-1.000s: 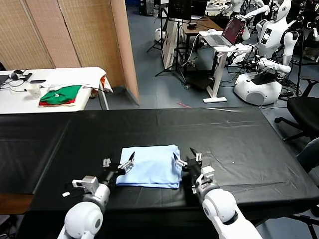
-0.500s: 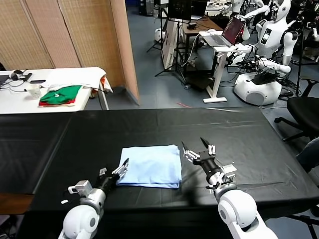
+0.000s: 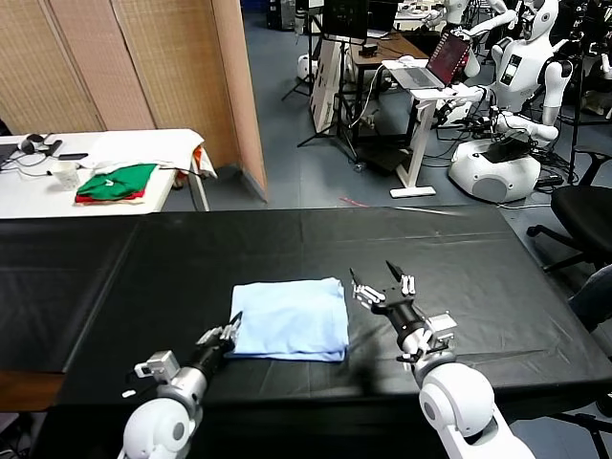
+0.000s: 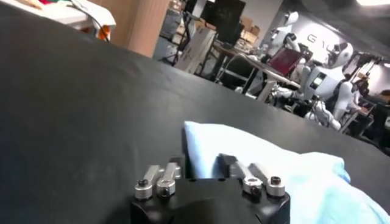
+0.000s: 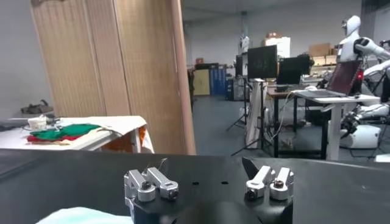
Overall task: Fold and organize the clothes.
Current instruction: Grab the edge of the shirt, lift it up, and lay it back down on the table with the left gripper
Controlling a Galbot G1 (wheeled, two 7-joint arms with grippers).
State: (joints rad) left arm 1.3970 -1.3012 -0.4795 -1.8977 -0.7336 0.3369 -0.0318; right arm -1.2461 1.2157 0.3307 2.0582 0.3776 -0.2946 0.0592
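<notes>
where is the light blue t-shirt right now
In the head view the folded T-shirt lies near the black table's front edge, between the grippers: left gripper at its near-left corner, right gripper just off its right edge.

One pale light-blue folded T-shirt of thin fabric, one black cloth-covered counter, two silver-and-black grippers: left, right. One white side table has one green-and-red garment stack.

my rig: 2 glossy white rounded forearms, left gripper and right gripper each with black fingers, silver screwed knuckle brackets, black wrist housings.
</notes>
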